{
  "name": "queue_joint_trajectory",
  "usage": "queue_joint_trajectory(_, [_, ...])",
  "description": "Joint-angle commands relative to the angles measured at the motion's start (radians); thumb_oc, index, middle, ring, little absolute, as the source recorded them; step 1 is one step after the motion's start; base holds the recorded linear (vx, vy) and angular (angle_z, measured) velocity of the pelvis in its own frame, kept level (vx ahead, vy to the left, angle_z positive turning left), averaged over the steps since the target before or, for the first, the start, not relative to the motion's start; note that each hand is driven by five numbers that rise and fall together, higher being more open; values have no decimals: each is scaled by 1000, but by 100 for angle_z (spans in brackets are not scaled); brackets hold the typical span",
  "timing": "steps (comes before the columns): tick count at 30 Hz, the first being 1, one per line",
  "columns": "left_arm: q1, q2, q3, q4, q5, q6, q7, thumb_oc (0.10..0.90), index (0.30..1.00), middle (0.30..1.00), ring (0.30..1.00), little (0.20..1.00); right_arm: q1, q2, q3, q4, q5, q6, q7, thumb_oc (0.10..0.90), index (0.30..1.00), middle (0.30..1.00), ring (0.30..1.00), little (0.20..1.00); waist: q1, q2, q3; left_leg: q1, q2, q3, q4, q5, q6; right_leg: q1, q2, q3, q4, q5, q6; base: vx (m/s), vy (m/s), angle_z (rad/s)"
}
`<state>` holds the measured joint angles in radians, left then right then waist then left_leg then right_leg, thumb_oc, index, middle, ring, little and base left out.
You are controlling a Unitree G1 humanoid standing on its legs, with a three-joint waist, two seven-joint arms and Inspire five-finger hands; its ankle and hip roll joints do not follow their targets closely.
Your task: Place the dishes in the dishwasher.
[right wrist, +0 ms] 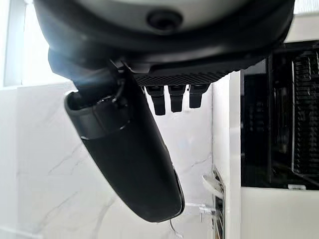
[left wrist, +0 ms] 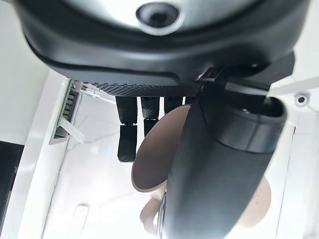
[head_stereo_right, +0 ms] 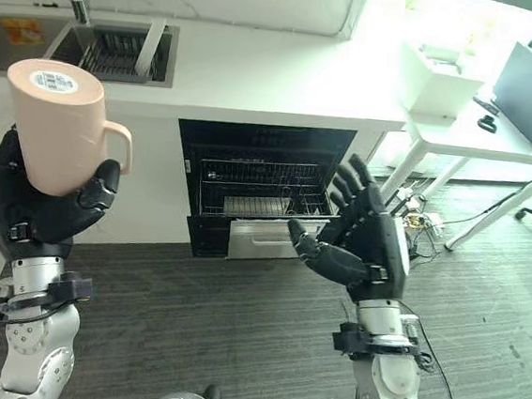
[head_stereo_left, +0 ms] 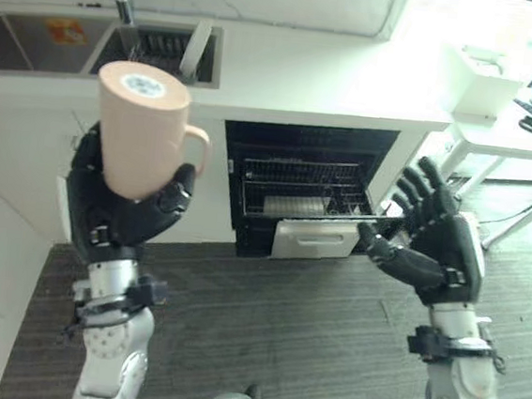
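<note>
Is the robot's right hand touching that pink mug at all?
Apart. The left eye view shows the right hand open over the floor, well clear of the mug, which the left hand grips.

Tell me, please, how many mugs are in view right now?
1: a pink mug, held upside down in the left hand. The right hand is empty; others may be hidden in the dishwasher rack.
</note>
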<state>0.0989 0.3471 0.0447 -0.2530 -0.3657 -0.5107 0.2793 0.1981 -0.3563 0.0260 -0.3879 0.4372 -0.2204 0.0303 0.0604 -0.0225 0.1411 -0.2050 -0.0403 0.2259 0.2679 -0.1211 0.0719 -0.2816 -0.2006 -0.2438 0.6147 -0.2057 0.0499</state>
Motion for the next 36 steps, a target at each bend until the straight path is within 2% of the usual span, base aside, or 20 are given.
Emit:
queue_joint_trajectory(1, [-82,77,20,-136,101,-101,34,400,300,300,300,300,-52,-30,-110,-51,100,-109,28,800,900,900,900,900,-12,-20,-62,-42,81,-123,32,-5,-67,130,0,-4,-315,109,68,136,-321,38])
queue_joint_trajectory(4, [-69,87,24,-140,153,-100,50,400,300,300,300,300,-42,-30,-114,-53,123,-103,78,800,900,900,900,900,-47,-42,-40,-5,82,-128,32,-57,-67,32,-63,95,-315,187,109,217,-300,17])
queue_joint_trajectory(6, [-58,92,31,-142,170,-95,53,400,300,300,300,300,-29,-23,-106,-61,112,-96,102,800,900,900,900,900,-67,-51,-31,29,76,-153,32,-98,-62,-11,-75,168,-315,227,127,299,-312,17])
queue_joint_trajectory(8, [-52,94,36,-147,176,-94,48,400,300,300,300,300,-20,-20,-107,-66,119,-96,104,800,900,900,900,900,-74,-53,-26,44,76,-171,32,-111,-60,-14,-71,194,-315,228,131,297,-353,71])
queue_joint_trajectory(9, [-53,105,34,-155,181,-84,41,400,300,300,300,300,-10,-17,-108,-74,136,-98,98,800,900,900,900,900,-75,-54,-24,60,84,-206,32,-111,-69,2,-62,216,-315,203,138,396,-558,58])
queue_joint_trajectory(11, [-60,107,19,-160,200,-71,61,400,300,300,300,300,-23,-24,-95,-75,131,-91,79,800,900,900,900,900,-68,-58,-23,69,100,-208,32,-101,-85,17,-72,177,-315,186,141,276,-451,41])
queue_joint_trajectory(13, [-67,110,7,-165,203,-54,82,400,300,300,300,300,-47,-39,-84,-72,128,-68,46,800,900,900,900,900,-67,-55,-27,82,127,-215,32,-100,-104,20,-58,165,-315,162,142,184,-326,52])
queue_joint_trajectory(16, [-65,107,7,-168,187,-35,90,400,300,300,300,300,-89,-63,-71,-64,121,-35,18,800,900,900,900,900,-70,-42,-47,126,168,-221,32,-103,-138,10,-24,143,-315,150,114,268,-461,10])
queue_joint_trajectory(17, [-58,106,6,-174,184,-26,91,400,300,300,300,300,-91,-72,-75,-60,120,-33,16,800,900,900,900,900,-72,-38,-51,134,181,-219,32,-62,-146,15,-2,137,-315,141,96,247,-546,11])
queue_joint_trajectory(18, [-59,103,1,-175,177,-23,90,400,300,300,300,300,-89,-78,-79,-51,129,-35,16,800,900,900,900,900,-74,-40,-52,135,190,-206,32,5,-152,31,22,129,-315,122,67,184,-471,13])
queue_joint_trajectory(20, [-60,98,-4,-169,166,-31,87,400,300,300,300,300,-85,-79,-86,-45,128,-34,22,800,900,900,900,900,-76,-46,-52,136,190,-189,32,46,-152,44,30,119,-315,108,46,114,-403,0])
queue_joint_trajectory(21, [-55,90,-9,-163,137,-50,69,400,300,300,300,300,-74,-82,-95,-42,121,-38,26,800,900,900,900,900,-89,-56,-51,157,189,-144,37,77,-148,57,26,103,-315,95,25,110,-440,-6])
queue_joint_trajectory(24, [-44,72,-24,-153,93,-78,26,400,300,300,300,300,-53,-77,-102,-32,98,-60,26,800,900,900,900,900,-103,-53,-46,134,172,-78,113,60,-131,76,30,65,-315,82,2,51,-237,35])
queue_joint_trajectory(25, [-41,61,-32,-148,96,-87,14,400,300,300,300,300,-51,-71,-100,-28,89,-67,15,800,900,900,900,900,-98,-53,-42,118,128,-68,103,21,-113,84,31,53,-315,79,3,66,-191,50])
queue_joint_trajectory(26, [-36,57,-34,-147,103,-91,14,400,300,300,300,300,-52,-69,-97,-26,88,-68,14,800,900,900,900,900,-96,-50,-41,118,106,-65,83,4,-104,87,34,51,-315,77,8,103,-103,42])
queue_joint_trajectory(27, [-22,54,-34,-148,116,-98,18,400,300,300,300,300,-53,-62,-91,-23,88,-69,14,800,900,900,900,900,-91,-38,-40,119,72,-55,32,-18,-93,93,48,49,-315,74,15,108,-31,34])
queue_joint_trajectory(29, [-3,58,-27,-148,110,-110,14,400,300,300,300,300,-50,-48,-80,-24,80,-70,7,800,900,900,900,900,-85,0,-32,66,78,-46,32,-34,-94,104,90,39,-315,63,22,113,-14,8])
queue_joint_trajectory(31, [-4,61,-30,-143,107,-115,25,400,300,300,300,300,-51,-41,-64,-20,63,-68,6,800,900,900,900,900,-70,28,-26,-21,108,-68,32,10,-118,127,130,42,-315,35,18,137,10,-6])
queue_joint_trajectory(33, [-11,61,-36,-137,108,-116,39,400,300,300,300,300,-54,-44,-57,-19,44,-69,4,800,900,900,900,900,-54,40,-24,-97,136,-82,32,54,-140,151,156,49,-315,4,8,149,33,-1])
queue_joint_trajectory(36, [-15,54,-35,-126,115,-128,45,400,300,300,300,300,-60,-57,-59,-23,44,-64,3,800,900,900,900,900,-40,48,-23,-162,167,-68,32,88,-151,180,176,50,-315,-29,-7,168,67,-28])
